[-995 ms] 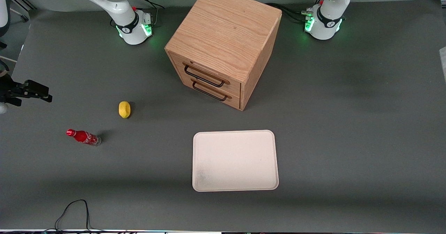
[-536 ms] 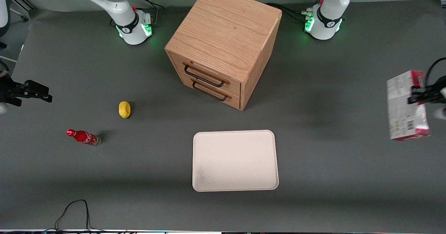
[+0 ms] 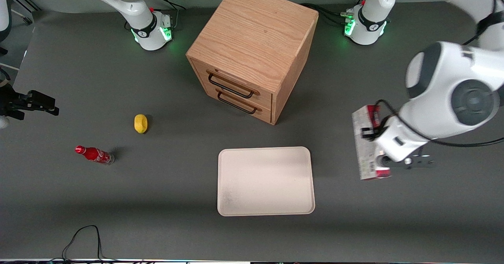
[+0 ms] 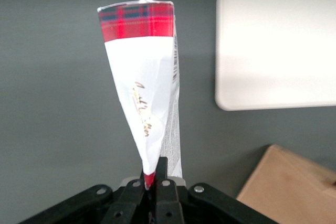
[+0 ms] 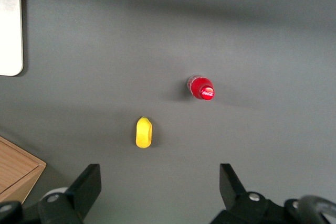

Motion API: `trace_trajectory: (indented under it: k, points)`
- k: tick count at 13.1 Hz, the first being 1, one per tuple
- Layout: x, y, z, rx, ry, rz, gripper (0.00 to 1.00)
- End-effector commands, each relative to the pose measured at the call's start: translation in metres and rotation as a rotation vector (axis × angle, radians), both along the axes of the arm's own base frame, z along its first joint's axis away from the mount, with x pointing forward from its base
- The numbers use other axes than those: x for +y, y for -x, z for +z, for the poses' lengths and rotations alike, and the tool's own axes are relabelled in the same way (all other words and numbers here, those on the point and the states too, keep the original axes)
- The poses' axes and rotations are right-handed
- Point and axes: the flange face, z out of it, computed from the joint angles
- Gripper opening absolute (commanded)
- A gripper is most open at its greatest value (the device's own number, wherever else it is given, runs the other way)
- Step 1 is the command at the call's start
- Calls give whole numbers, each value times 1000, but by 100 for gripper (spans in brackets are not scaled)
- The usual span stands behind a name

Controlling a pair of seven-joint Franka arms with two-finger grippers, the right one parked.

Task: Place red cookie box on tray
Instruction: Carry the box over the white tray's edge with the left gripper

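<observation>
Pinching the thin glossy red cookie box (image 3: 367, 144) by one edge, the gripper (image 4: 152, 179) is hanging it above bare table near the cream-white rimmed tray (image 3: 265, 180) — lifted, not yet placed.

- A dark grey matte table surface (image 3: 393, 224) fills nearly the whole scene.
- A light oak cabinet (image 3: 252, 39) stands on it, turned at an angle, with two drawers bearing dark handles (image 3: 230, 90).
- A black cable (image 3: 84, 238) loops along the table edge nearest the front camera.

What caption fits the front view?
Gripper carries the red cookie box above the table, beside the bare tray.
</observation>
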Motion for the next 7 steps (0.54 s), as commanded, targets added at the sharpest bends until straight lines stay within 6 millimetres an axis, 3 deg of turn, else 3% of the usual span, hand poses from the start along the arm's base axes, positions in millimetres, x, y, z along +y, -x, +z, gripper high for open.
trace_trajectory:
  k: [1,4,7]
  points:
    - [-70,-4,2,-28,8,50,0]
    - [-133,10,-11,-54,17,71,0]
    - [-151,2,-43,-63,14,81,0]
